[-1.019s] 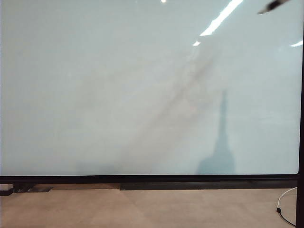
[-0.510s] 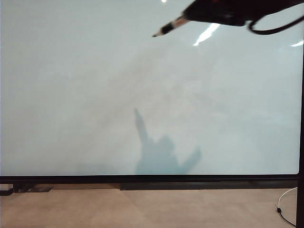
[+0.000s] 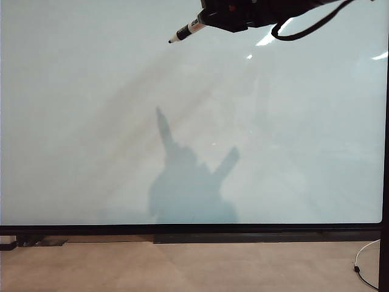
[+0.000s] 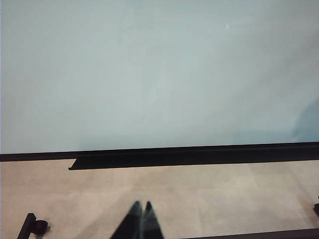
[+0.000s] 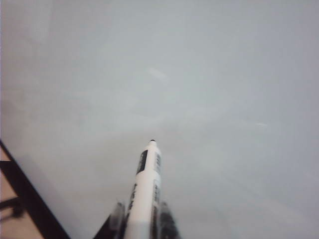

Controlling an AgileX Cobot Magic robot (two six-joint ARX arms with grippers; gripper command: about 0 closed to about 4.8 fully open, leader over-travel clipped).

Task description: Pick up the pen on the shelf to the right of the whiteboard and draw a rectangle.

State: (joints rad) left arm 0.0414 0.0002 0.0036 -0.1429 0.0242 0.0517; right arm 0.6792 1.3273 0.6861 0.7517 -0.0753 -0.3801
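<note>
exterior view shows the right tool (image 3: 203, 21) at the top, above the whiteboard (image 3: 91, 121), clamped on the pen (image 3: 185, 30), whose black tip points down-left over the glossy board, casting a shadow (image 3: 188, 188) lower down. left tool (image 4: 141, 211) is out of that view, jaws pressed together, holding nothing.

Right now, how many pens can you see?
1. The pen is held in the right claw, at the top of the whiteboard. No other pen shows.
</note>
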